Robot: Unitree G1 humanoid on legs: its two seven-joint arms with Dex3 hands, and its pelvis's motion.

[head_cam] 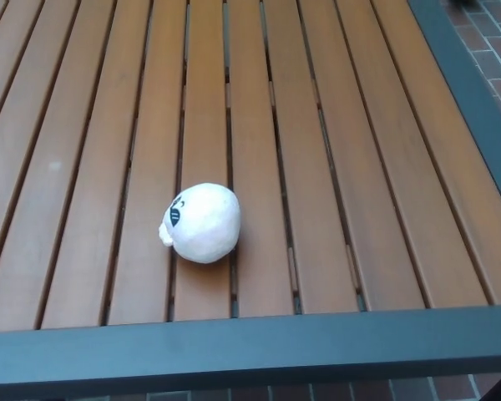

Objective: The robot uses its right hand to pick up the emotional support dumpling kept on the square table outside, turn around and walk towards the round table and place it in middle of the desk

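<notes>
Dumpling [203,222]: white, round plush, small dark face at left; neither robot hand visible.

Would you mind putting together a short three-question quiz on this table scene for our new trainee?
1. True or false: a robot hand is holding the dumpling plush.
2. Multiple choice: the plush rests on (A) a brick floor, (B) a slatted wooden table with a dark frame, (C) a round glass table.
3. Short answer: which table edge is the plush closest to, near or far from the camera?

Key:
1. False; no robot hand is in view, and the plush lies alone on the slats.
2. B.
3. The near edge, close to the dark frame at the bottom of the picture.
</notes>
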